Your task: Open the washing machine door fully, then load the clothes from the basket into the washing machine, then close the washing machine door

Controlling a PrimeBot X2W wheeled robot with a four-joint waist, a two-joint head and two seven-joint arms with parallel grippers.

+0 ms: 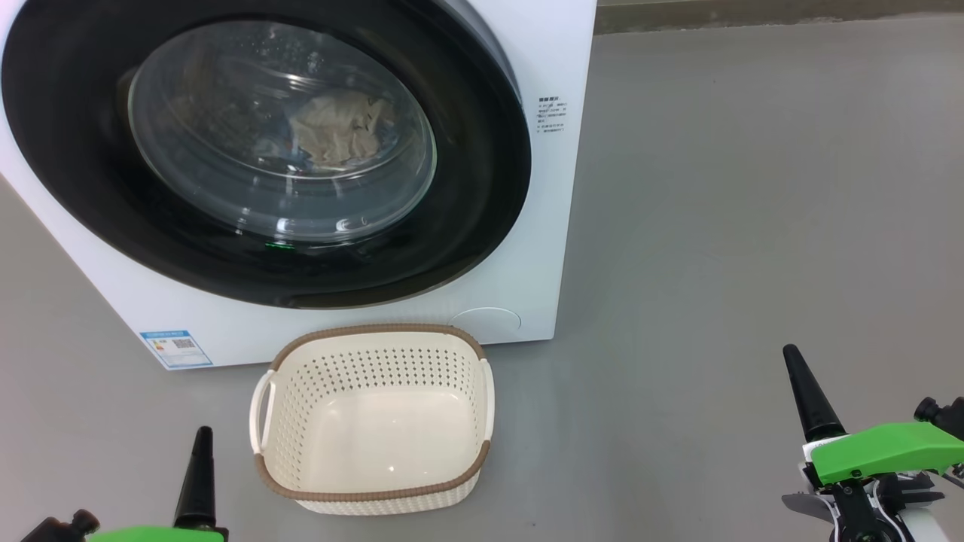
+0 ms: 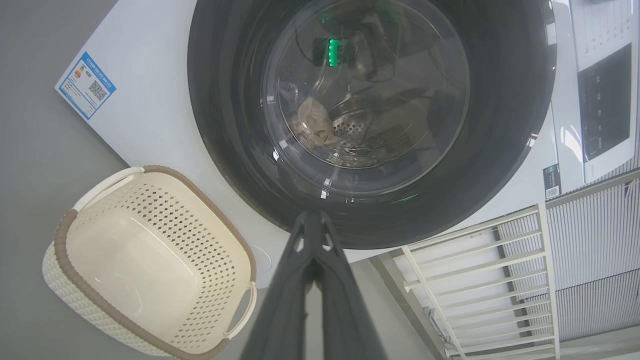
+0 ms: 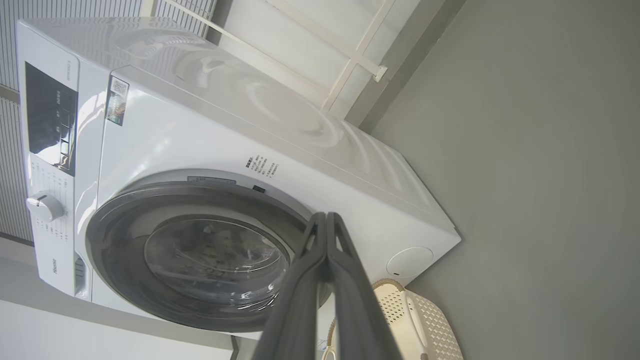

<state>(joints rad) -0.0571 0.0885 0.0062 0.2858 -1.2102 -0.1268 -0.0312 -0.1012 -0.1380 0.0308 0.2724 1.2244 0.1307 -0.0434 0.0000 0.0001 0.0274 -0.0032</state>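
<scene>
The washing machine (image 1: 550, 68) stands white at the upper left, and the washing machine door (image 1: 482, 173) sits flat against its front, closed. Through the glass bowl I see the clothes (image 1: 335, 132), cream and pale blue, lying in the drum. The basket (image 1: 376, 331) rests on the floor before the machine with nothing in it. My left gripper (image 1: 203, 436) is shut at the lower left, just left of the basket. My right gripper (image 1: 792, 354) is shut at the lower right, far from both. The left wrist view shows the door (image 2: 500, 125), clothes (image 2: 312, 122), basket (image 2: 65, 250) and shut left gripper (image 2: 312, 220).
Grey floor spreads wide to the right of the machine. A blue label sticker (image 1: 175, 348) marks the machine's lower front corner. A white slatted railing (image 2: 475, 260) stands beside the machine. The control panel and knob (image 3: 45, 206) sit above the door (image 3: 120, 235).
</scene>
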